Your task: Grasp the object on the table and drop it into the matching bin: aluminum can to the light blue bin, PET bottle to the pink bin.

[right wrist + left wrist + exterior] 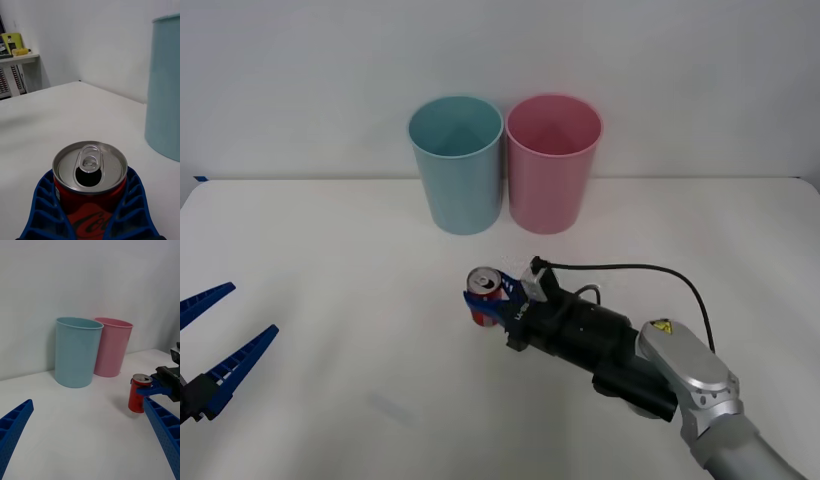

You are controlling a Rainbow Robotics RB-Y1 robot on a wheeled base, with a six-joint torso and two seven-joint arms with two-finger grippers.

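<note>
A: The right hand (492, 303) is on the aluminum can (483, 283), blue fingers (43, 210) hugging both sides of it, mid-tabletop, just in front of the two bins!

B: Take it from the biggest thing down. The white tabletop (330, 250) is the stage. At its far side stand the light blue bin (457, 165) and the pink bin (553, 163), upright, side by side and nearly touching, light blue on the robot's left.

A: And the can?

B: Upright, silver top and pull tab showing, and it looks to be resting on the tabletop. It sits nearer the light blue bin's side, a short reach from it.

A: The left hand (220, 345)?

B: Parked at the left edge, fingers spread wide, holding nothing, well away from the can.

A: So where does the job stand?

B: My read: the grasp is made or just closing, and that's the first part. Nothing is in either bin that I can see. What's left is the lift, the carry over the light blue rim, and the release. Call it roughly a third done.
</note>
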